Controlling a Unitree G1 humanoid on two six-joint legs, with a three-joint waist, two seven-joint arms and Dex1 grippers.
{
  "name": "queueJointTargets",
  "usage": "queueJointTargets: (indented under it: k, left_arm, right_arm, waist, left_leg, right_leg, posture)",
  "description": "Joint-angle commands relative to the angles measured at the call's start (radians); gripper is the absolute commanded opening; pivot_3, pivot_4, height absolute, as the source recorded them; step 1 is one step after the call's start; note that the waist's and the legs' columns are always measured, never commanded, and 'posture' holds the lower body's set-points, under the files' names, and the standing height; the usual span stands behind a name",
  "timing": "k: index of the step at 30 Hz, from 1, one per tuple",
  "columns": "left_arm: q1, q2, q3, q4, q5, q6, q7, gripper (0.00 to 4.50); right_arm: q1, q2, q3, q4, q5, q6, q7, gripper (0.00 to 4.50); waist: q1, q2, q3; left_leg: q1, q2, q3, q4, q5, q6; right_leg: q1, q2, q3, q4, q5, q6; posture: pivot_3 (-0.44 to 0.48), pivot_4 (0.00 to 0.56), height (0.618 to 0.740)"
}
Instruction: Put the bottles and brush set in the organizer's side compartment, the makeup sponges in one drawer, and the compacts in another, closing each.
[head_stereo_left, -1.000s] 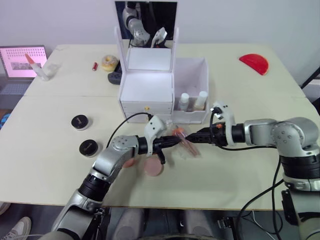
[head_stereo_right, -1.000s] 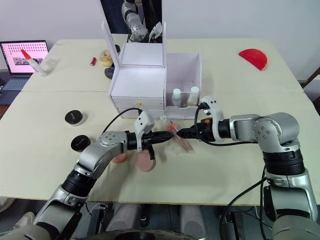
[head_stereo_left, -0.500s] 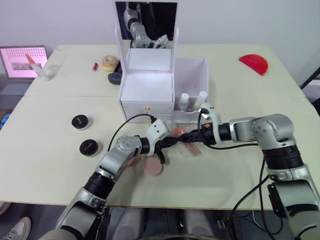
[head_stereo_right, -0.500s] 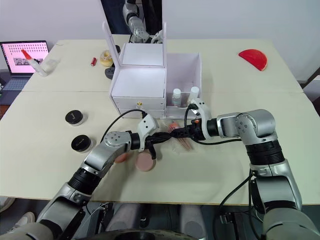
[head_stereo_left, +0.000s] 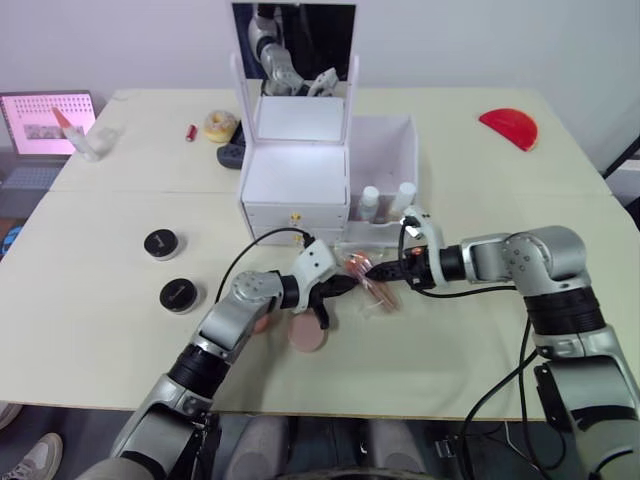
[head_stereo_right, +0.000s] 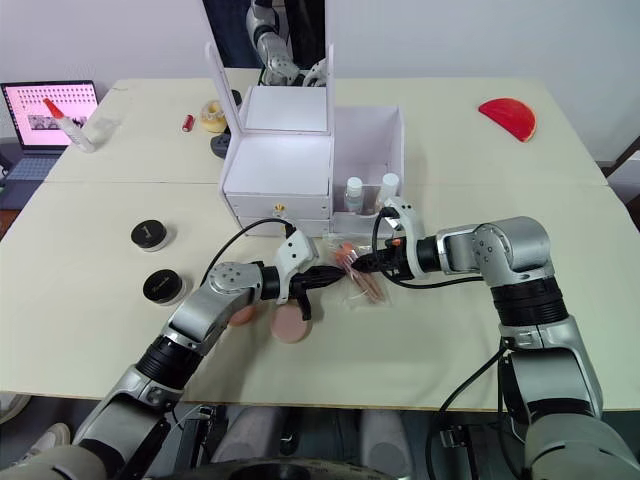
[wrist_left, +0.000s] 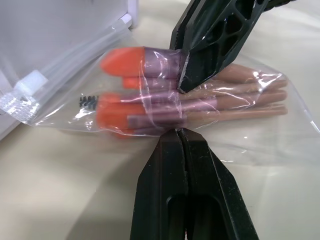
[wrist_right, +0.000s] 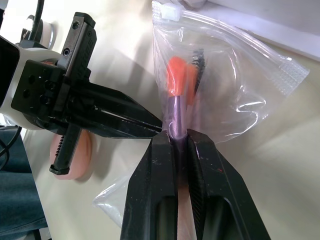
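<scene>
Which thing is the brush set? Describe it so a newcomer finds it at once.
Start at the white organizer with the upright mirror in the middle of the table. On the tabletop just in front of its side compartment lies the brush set, between the left hand and the right hand, which pinches it. It alone is a clear pouch of orange-tipped brushes.

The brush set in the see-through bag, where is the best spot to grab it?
Probably across the purple necks of the brush set, coming from the handle end. The brushes bunch firmly there, while the loose bag crumples. The right tool already pinches there.
</scene>
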Motion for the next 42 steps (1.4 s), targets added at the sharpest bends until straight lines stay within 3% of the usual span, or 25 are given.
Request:
queueJointTargets:
  k: [1,2,6,9,14,18,22,29,42]
  left_arm:
    - [0.01,0.041,0.068,-0.136,-0.104,0.035,-0.08,0.53]
    - [0.016,0.075,0.097,-0.177,-0.151,0.078,-0.113,0.83]
    - [0.047,0.217,0.224,-0.333,-0.367,0.253,-0.224,2.76]
    - [0.064,0.352,0.403,-0.434,-0.591,0.408,-0.27,4.34]
    - [0.096,0.462,0.569,-0.519,-0.736,0.5,-0.201,4.43]
    - [0.116,0.462,0.609,-0.56,-0.766,0.507,-0.106,4.43]
    - [0.083,0.426,0.61,-0.544,-0.778,0.492,-0.026,4.43]
    - [0.052,0.414,0.611,-0.542,-0.807,0.481,0.019,4.43]
    - [0.063,0.427,0.608,-0.547,-0.812,0.46,0.058,4.43]
  right_arm:
    - [0.005,-0.02,-0.071,-0.081,0.032,0.034,0.001,0.0]
    - [0.01,-0.031,-0.092,-0.113,0.046,0.052,0.002,0.0]
    - [0.041,-0.064,-0.173,-0.243,0.102,0.116,0.001,0.0]
    - [0.056,-0.085,-0.276,-0.373,0.178,0.161,0.006,0.0]
    - [-0.018,-0.037,-0.467,-0.486,0.298,0.121,-0.045,0.0]
    - [-0.127,0.047,-0.527,-0.474,0.257,-0.004,-0.197,0.0]
    - [-0.23,0.088,-0.418,-0.299,0.008,-0.28,-0.335,0.0]
    - [-0.308,0.167,-0.292,0.034,-0.198,-0.635,-0.307,0.0]
    - [-0.399,0.268,-0.207,0.398,-0.322,-0.869,-0.201,0.0]
  waist:
    - [0.0,0.0,0.0]
    - [-0.002,0.0,0.0]
    - [-0.007,0.0,0.0]
    - [-0.011,0.0,0.0]
    - [-0.019,0.0,0.001]
    - [-0.02,0.0,0.001]
    - [-0.021,0.0,0.001]
    - [-0.026,0.0,0.001]
    - [-0.027,0.001,0.001]
  left_leg:
    - [-0.001,0.0,0.0,0.0,0.0,0.0]
    - [-0.001,0.0,0.0,0.0,0.0,0.0]
    - [-0.001,0.001,0.0,-0.001,0.0,0.0]
    - [-0.001,0.0,-0.001,-0.001,0.0,0.0]
    - [0.0,0.0,-0.001,0.0,0.0,0.0]
    - [0.001,0.001,-0.001,-0.001,0.0,0.0]
    - [0.001,0.0,0.0,-0.001,0.0,0.0]
    - [0.0,0.0,0.001,-0.002,0.004,-0.007]
    - [0.0,0.001,0.002,-0.002,0.004,-0.007]
  right_leg:
    - [-0.001,0.0,0.0,0.0,0.0,0.0]
    - [-0.001,0.0,0.0,0.0,0.0,0.0]
    - [-0.001,0.0,0.0,0.001,0.0,0.0]
    - [-0.001,0.0,0.0,0.0,0.0,0.0]
    - [0.0,0.0,0.0,0.0,0.0,0.0]
    - [0.0,0.0,0.0,0.0,0.0,0.0]
    - [0.0,0.0,0.0,0.001,0.0,0.0]
    - [-0.002,0.0,0.001,0.001,0.0,0.0]
    - [-0.003,0.001,0.002,0.002,0.0,0.0]
  posture:
    - [0.0,0.15,0.74]
    - [0.0,0.15,0.74]
    - [0.0,0.15,0.74]
    - [0.0,0.15,0.74]
    - [0.0,0.15,0.74]
    - [0.0,0.15,0.74]
    - [0.0,0.15,0.74]
    - [0.0,0.15,0.74]
    - [0.0,0.15,0.74]
